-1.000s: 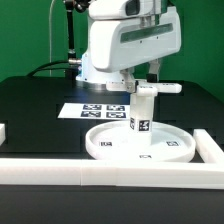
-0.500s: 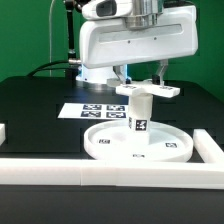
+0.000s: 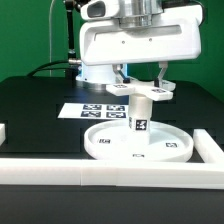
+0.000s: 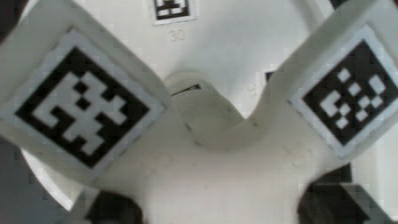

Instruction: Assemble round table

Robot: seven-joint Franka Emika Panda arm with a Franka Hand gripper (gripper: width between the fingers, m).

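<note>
The large round rimmed disc (image 3: pixel 100 148) lies flat on the black table in the exterior view. The short thick cylinder (image 3: pixel 141 118) stands upright on its middle, a tag facing the camera. The cross-shaped piece (image 3: pixel 140 93) sits level on top of the cylinder. My gripper (image 3: pixel 141 83) comes straight down over it, one finger on each side, shut on the piece. In the wrist view the cross-shaped piece (image 4: pixel 214 110) fills the picture with two tagged arms, and my gripper (image 4: pixel 222 200) shows only as dark fingertips at either side of its white body.
The marker board (image 3: pixel 95 109) lies behind the disc. A long white border rail (image 3: pixel 60 172) runs along the front, with another (image 3: pixel 210 148) at the exterior view's right and a short end (image 3: pixel 3 132) at its left. The arm's base (image 3: pixel 95 70) stands behind.
My gripper has turned about its vertical axis with the cross-shaped piece in it. The piece's arms have swung round on top of the cylinder. The disc and cylinder stay put.
</note>
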